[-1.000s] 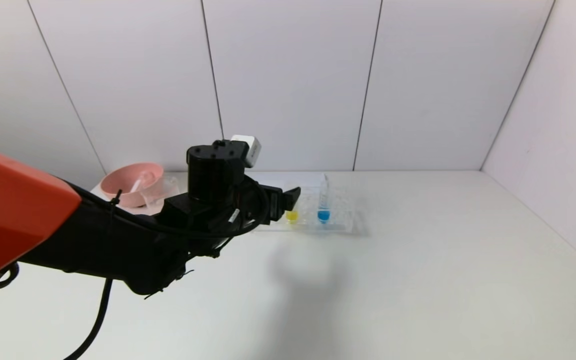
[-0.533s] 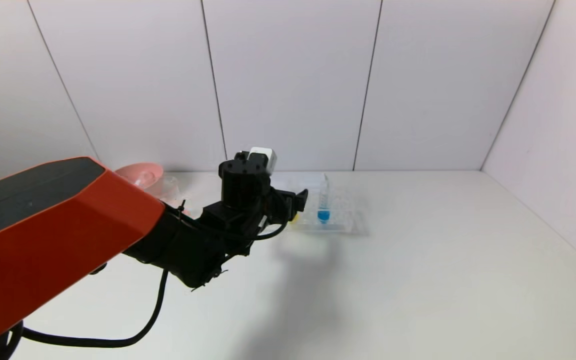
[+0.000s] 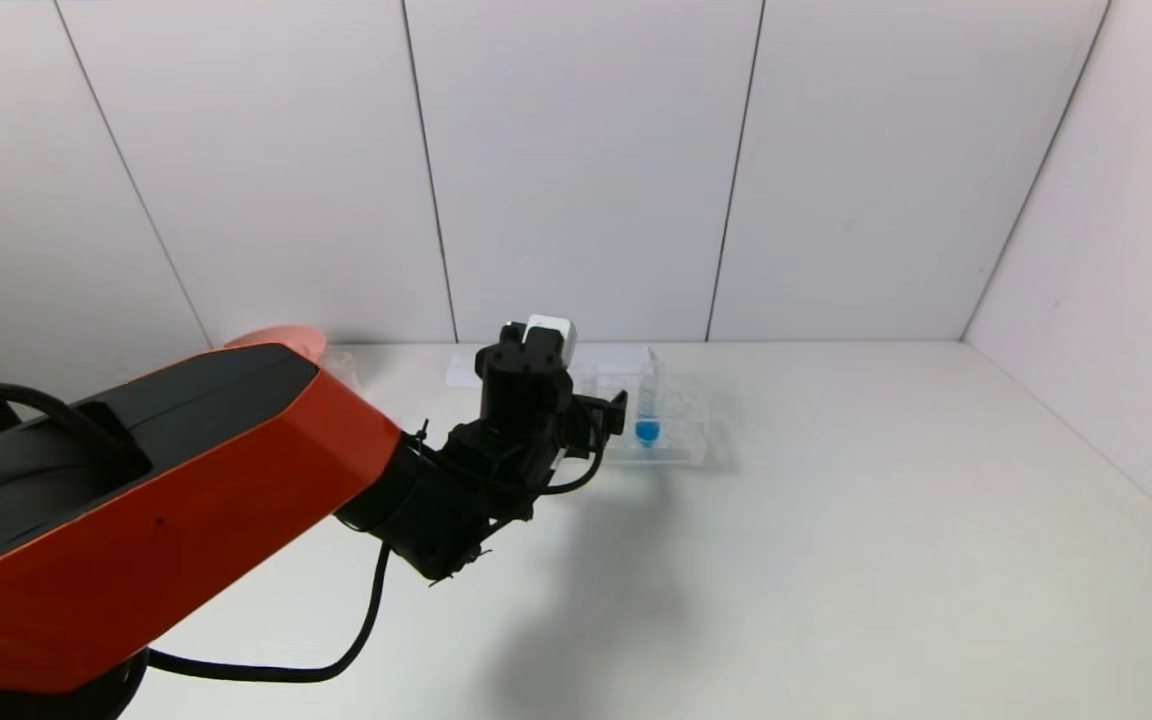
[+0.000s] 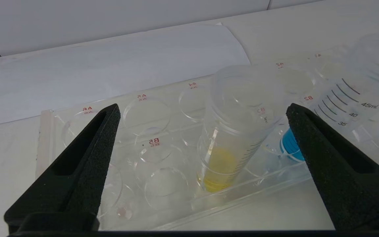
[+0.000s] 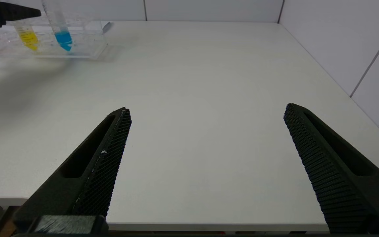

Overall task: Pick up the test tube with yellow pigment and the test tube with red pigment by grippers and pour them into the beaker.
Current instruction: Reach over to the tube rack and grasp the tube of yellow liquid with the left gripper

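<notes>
At the clear tube rack (image 4: 176,184) on the desk (image 3: 836,520), the test tube with yellow pigment (image 4: 229,144) stands upright in a front well, with the blue-liquid tube (image 4: 290,148) just beside it in the same row. The left end effector (image 4: 202,121) is level with the rack, its jaws spread wide to either side of the yellow tube and touching nothing. The right end effector (image 5: 206,131) sits parked at the near desk edge, well apart from the rack, also wide and empty. No red-pigment tube can be made out in the rack. A pink bowl (image 3: 281,338) shows behind the left arm on the far side from the rack; the beaker cannot be identified with certainty. Judgement: the yellow tube is light, rigid, thin-walled and smooth, therefore slippery and liable to crack under excess squeeze. The little liquid sits at the bottom, so it should carry steadily if kept upright. Best hold appears to be on the bare upper wall, above the rack top and below the rim, followed by a straight vertical lift to avoid dragging the rack or knocking the blue tube.
</notes>
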Robot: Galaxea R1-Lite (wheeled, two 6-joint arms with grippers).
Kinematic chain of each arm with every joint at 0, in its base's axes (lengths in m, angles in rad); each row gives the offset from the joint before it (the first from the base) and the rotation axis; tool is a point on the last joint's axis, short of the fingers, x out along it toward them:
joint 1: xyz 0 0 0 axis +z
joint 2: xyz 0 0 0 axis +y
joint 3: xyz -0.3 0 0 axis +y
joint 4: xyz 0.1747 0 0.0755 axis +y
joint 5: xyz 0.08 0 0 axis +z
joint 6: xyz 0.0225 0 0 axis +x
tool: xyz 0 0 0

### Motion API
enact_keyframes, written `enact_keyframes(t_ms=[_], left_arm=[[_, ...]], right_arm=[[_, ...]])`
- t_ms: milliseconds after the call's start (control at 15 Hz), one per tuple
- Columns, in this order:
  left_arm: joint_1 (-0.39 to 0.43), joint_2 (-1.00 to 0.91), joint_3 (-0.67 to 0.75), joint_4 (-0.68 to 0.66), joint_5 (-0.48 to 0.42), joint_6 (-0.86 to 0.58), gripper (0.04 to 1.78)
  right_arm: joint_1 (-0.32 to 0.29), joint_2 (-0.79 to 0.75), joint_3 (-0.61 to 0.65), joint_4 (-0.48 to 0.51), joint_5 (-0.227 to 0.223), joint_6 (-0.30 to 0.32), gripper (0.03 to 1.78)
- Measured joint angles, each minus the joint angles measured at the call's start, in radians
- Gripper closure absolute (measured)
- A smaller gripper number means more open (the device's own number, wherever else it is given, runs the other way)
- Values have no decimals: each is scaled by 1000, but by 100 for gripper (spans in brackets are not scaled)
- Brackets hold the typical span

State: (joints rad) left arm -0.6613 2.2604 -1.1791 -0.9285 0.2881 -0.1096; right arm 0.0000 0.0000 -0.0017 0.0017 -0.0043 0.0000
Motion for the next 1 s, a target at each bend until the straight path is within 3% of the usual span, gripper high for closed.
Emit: enact_keyframes(t_ms=[867,1000], left_arm=[[-6,12,3,-53,16,22,6],[-6,12,3,-55,16,22,16]], right_arm=[[0,0,0,0,0,0,11],[0,0,0,0,0,0,11]])
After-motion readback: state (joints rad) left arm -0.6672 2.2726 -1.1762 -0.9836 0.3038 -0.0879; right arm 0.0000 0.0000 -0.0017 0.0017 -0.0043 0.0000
